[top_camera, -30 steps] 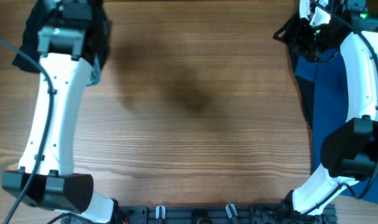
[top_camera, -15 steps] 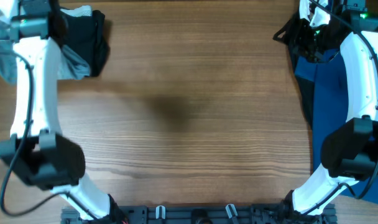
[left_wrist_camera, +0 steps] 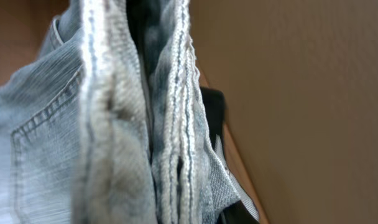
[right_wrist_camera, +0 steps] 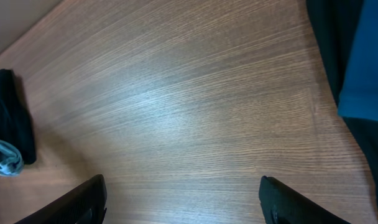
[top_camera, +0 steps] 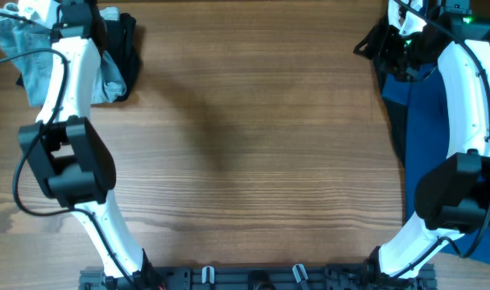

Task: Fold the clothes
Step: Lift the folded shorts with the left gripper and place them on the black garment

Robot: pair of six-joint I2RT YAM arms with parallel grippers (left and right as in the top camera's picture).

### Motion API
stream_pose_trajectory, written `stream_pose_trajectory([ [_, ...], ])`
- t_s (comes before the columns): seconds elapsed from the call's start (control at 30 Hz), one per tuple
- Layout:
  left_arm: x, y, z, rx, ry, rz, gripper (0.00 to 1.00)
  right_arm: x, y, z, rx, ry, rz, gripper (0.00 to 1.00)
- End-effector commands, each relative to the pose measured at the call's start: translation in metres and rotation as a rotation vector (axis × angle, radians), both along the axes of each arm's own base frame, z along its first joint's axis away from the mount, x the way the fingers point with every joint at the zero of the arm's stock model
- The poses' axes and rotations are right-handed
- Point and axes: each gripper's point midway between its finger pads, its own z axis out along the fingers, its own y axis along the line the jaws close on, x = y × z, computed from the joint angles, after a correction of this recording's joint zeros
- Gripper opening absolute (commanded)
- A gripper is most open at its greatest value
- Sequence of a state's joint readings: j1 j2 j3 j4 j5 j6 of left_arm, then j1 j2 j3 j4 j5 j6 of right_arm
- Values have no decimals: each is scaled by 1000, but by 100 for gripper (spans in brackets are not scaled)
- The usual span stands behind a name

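Observation:
The faded light-blue denim pants (top_camera: pixel 31 60) hang bunched at the table's far left corner, draped around my left arm. My left gripper (top_camera: pixel 72 12) is at the top edge there. In the left wrist view the pants (left_wrist_camera: pixel 114 124) fill the frame with seams and a stitched pocket, hiding the fingers; the gripper appears shut on them. A corner of the pants (right_wrist_camera: pixel 2 158) also shows in the right wrist view. My right gripper (top_camera: pixel 382 44) (right_wrist_camera: pixel 183 199) is open and empty above bare wood at the far right.
A black folded garment (top_camera: pixel 126 48) (left_wrist_camera: pixel 214 106) (right_wrist_camera: pixel 12 118) lies just right of the pants, partly under them. A large dark navy-blue cloth (top_camera: pixel 426 105) (right_wrist_camera: pixel 366 56) covers the table's right side. The wooden table (top_camera: pixel 245 145) lies between them.
My left arm has swung left and down, carrying the denim pants with it and uncovering the black garment. The right arm has not moved.

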State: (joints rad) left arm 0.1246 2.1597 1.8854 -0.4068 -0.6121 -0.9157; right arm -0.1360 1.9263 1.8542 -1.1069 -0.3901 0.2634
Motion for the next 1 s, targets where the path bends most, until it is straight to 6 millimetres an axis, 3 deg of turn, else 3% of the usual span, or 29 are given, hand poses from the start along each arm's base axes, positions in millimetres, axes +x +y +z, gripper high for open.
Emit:
stream_pose_trajectory([
  [0.0, 30, -15, -24, -61, -52, -86, 6, -1, -5, -12, -32, 33, -16, 80],
  [0.03, 35, -15, -30, -63, -61, -91, 31, -1, -5, -12, -36, 33, -17, 79],
  [0.07, 39, -15, -34, -62, -74, -92, 73, -1, -7, -13, -44, 34, -22, 80],
  [0.1, 43, -15, -38, -60, -85, -94, 100, -1, -8, -13, -49, 34, -22, 80],
  [0.2, 53, -19, -42, -25, -77, -149, 99, 1, -8, -12, -49, 24, -22, 80],
  [0.37, 68, -39, -19, 117, -26, -355, 100, 6, -8, -10, -51, 3, -24, 80],
  [0.47, 63, -61, 7, 216, 46, -458, 100, 8, -8, -9, -53, -7, -22, 80],
  [0.63, 31, -109, 47, 237, 135, -569, 100, 9, -5, -4, -60, -44, 41, 83],
  [0.73, -3, -149, 75, 224, 190, -651, 100, 4, 6, 16, -45, -106, 129, 84],
  [0.83, -28, -175, 98, 226, 199, -705, 100, -7, 11, 47, -94, -192, 195, 84],
  [0.97, -47, -198, 107, 225, 225, -755, 100, -37, 9, 109, -227, -324, 198, 84],
])
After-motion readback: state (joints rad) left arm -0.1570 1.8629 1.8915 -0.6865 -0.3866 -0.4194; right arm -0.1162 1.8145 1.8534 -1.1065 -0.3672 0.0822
